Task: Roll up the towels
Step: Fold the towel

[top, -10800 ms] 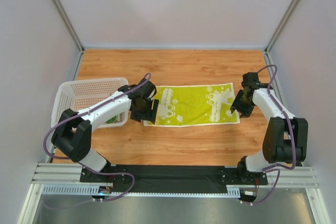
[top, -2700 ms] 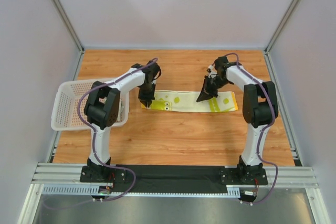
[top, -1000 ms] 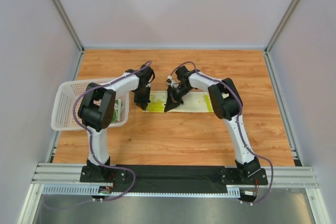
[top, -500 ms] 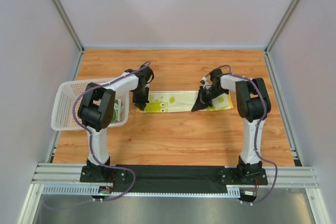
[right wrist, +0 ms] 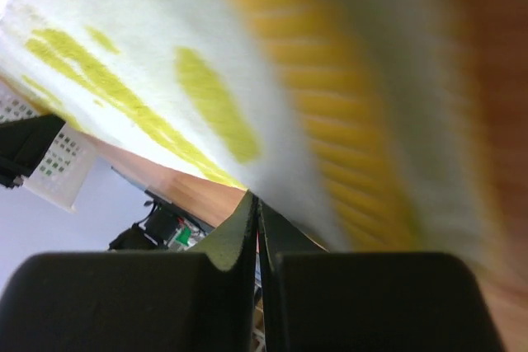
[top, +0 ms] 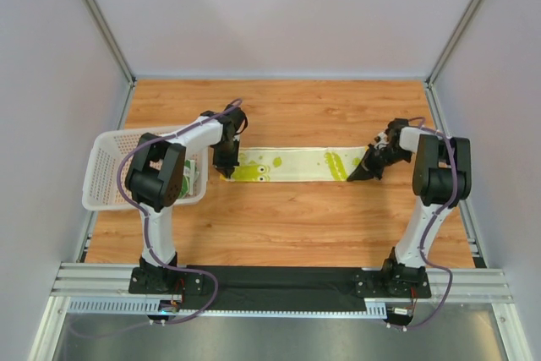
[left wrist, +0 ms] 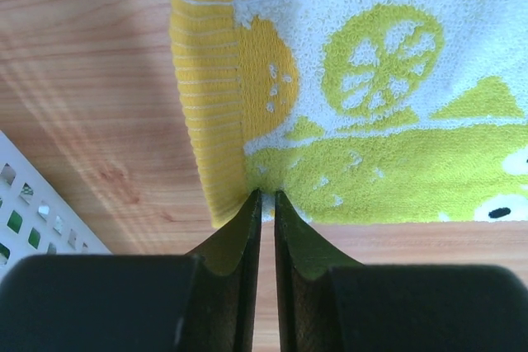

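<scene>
Look left first: the white mesh basket (top: 114,177) sits at the left edge of the table (top: 287,226), and at its right end the dark green towel (top: 189,172) shows inside it. You can only make out a small patch of green there, so its shape is not readable.

Now the lime-yellow towel (top: 292,163). It lies on the wood just right of the basket, folded into a long narrow strip running left to right across the middle of the table. It looks flat, with no roll at either end. From the left wrist you see terry cloth with a yellow ribbed hem on the left end, an orange fruit shape, a lime slice print and lime-green patches on white.

Your left gripper (left wrist: 266,197) is at the strip's left end, fingers drawn nearly together with only a sliver between them, and it looks pinched on the near edge beside the yellow hem. Your right gripper (top: 358,173) is at the strip's right end, fingers pressed fully together, tips against the cloth. That wrist view is blurred, so you cannot tell if any cloth is caught.
</scene>
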